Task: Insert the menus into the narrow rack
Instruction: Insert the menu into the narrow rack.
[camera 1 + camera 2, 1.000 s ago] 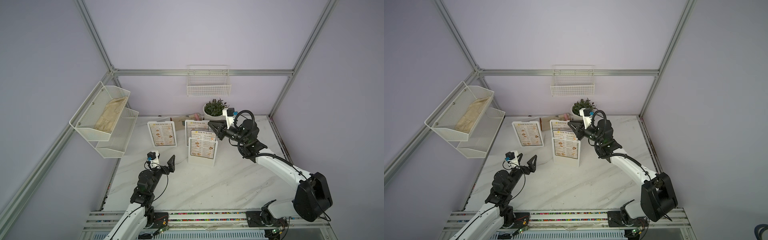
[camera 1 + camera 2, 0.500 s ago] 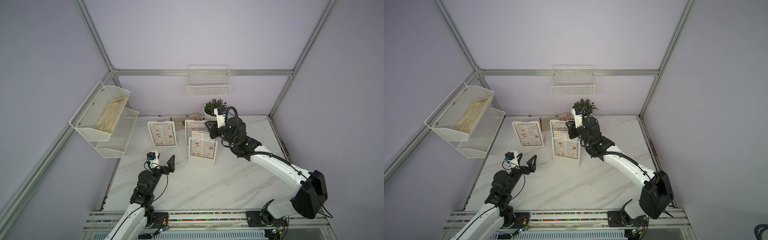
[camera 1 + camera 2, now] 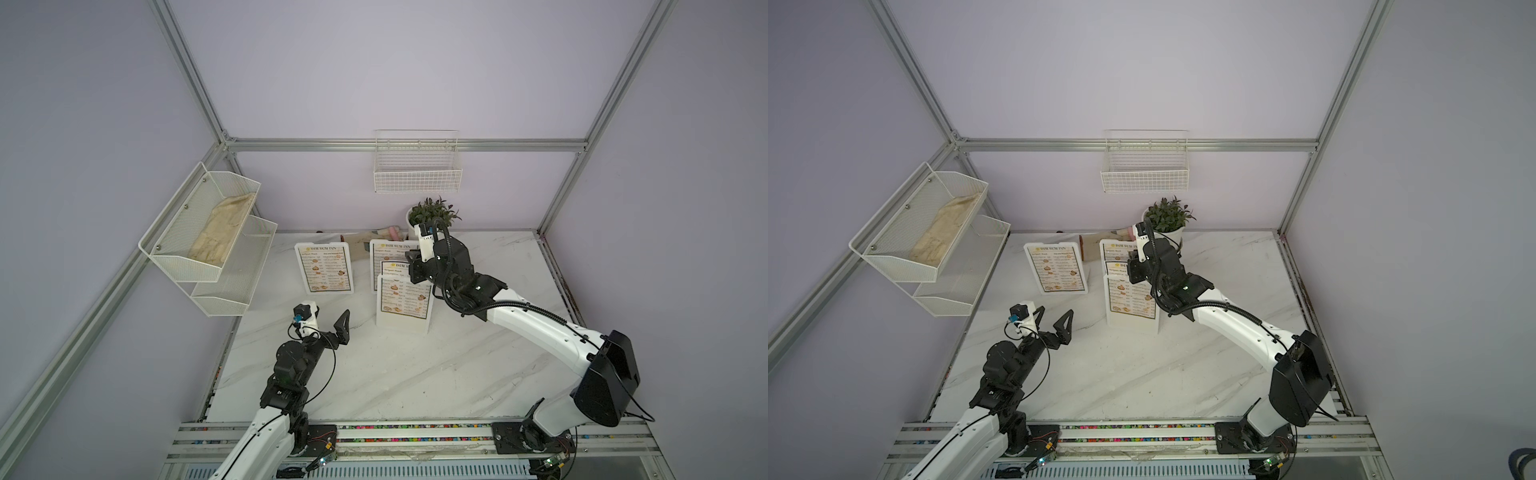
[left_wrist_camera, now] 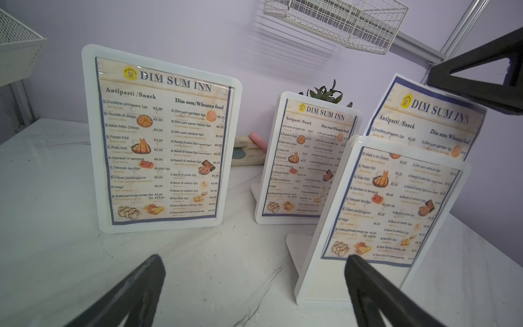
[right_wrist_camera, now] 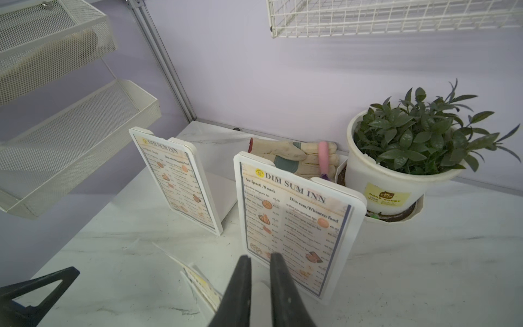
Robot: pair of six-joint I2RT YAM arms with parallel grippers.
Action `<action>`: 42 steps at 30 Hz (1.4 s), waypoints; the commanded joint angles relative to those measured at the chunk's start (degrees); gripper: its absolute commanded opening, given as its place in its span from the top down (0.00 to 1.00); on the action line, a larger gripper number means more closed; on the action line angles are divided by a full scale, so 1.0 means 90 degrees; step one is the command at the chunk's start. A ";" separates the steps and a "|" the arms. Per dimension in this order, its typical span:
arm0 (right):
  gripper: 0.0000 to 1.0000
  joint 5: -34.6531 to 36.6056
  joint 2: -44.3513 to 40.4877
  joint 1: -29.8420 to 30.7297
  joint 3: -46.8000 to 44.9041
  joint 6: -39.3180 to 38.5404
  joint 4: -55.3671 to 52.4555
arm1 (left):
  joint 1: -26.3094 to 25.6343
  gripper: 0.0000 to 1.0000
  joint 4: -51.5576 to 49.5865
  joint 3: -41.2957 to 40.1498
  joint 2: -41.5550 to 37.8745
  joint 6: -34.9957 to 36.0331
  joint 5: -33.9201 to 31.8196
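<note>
Three "DIM SUM INN" menus stand in white racks on the marble table. The left menu (image 3: 325,268) (image 4: 161,141) and the back menu (image 3: 384,253) (image 5: 291,220) sit fully down. The front menu (image 3: 405,297) (image 4: 424,121) sticks up out of its narrow rack (image 4: 319,277) by about a third. My right gripper (image 3: 412,274) (image 5: 259,259) hovers at this menu's top right corner, its jaws a narrow gap apart with nothing seen between them; contact with the sheet is unclear. My left gripper (image 3: 1054,318) (image 4: 254,260) is wide open and empty, low in front of the racks.
A potted plant (image 3: 432,214) stands at the back wall beside a glove and a pink-handled tool (image 5: 291,157). A wire basket (image 3: 417,174) hangs on the back wall. Two mesh shelves (image 3: 208,232) jut from the left wall.
My right gripper has turned and come down a little at the top right corner of the front menu. The left arm has not moved.
</note>
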 commanded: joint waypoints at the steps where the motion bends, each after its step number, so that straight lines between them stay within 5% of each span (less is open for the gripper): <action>1: 0.84 0.0194 -0.0270 0.0098 -0.0196 -0.0049 0.0015 | 0.0004 0.00 0.0191 -0.0200 -0.0079 -0.0080 0.0051; 23: 0.83 0.0699 0.0170 0.0330 0.0513 -0.0034 -0.0266 | -0.0001 0.00 0.0181 -0.0239 -0.0173 -0.0089 0.0076; 42: 0.84 0.0863 0.0314 0.0490 -0.0382 0.0329 0.0231 | 0.0009 0.00 0.0157 -0.0245 -0.0183 -0.0090 0.0080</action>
